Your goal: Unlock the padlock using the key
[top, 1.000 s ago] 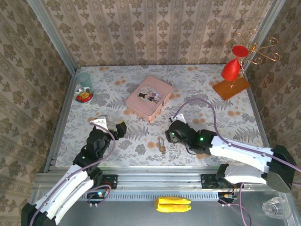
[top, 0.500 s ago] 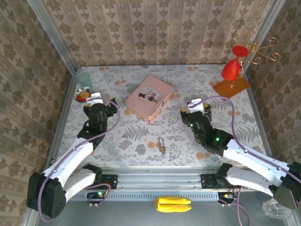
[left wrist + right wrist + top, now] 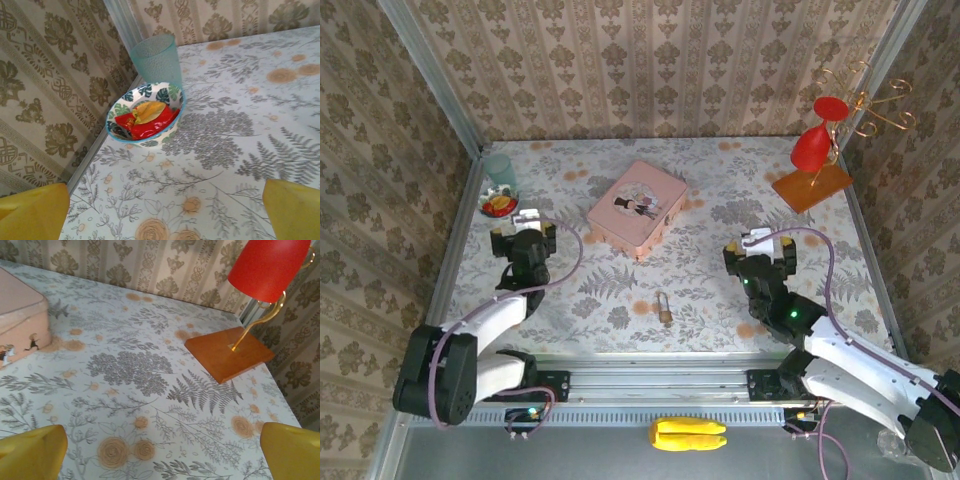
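The small brass padlock [image 3: 664, 312] lies on the floral tablecloth near the front edge, midway between the arms, its thin shackle pointing away from me. No key can be told apart from it at this size. My left gripper [image 3: 523, 233] [image 3: 165, 222] hangs open over the left side, just short of the snack bowl, with nothing between its yellow fingertips [image 3: 32, 212]. Over the right side my right gripper [image 3: 760, 248] [image 3: 162, 457] is also open and empty, yellow fingertips [image 3: 292, 450] wide apart. Both grippers are well away from the padlock.
A pink tin [image 3: 636, 206] [image 3: 20, 320] sits mid-table behind the padlock. A patterned bowl of wrappers [image 3: 145, 117] and a teal cup [image 3: 156, 57] stand by the left wall. A red wine glass on a gold wire rack with a wooden base [image 3: 230, 352] stands at the far right.
Both arms have drawn away from the padlock: the left swung toward the bowl at the left, the right moved rightward and its jaws spread wider. The padlock stayed put.
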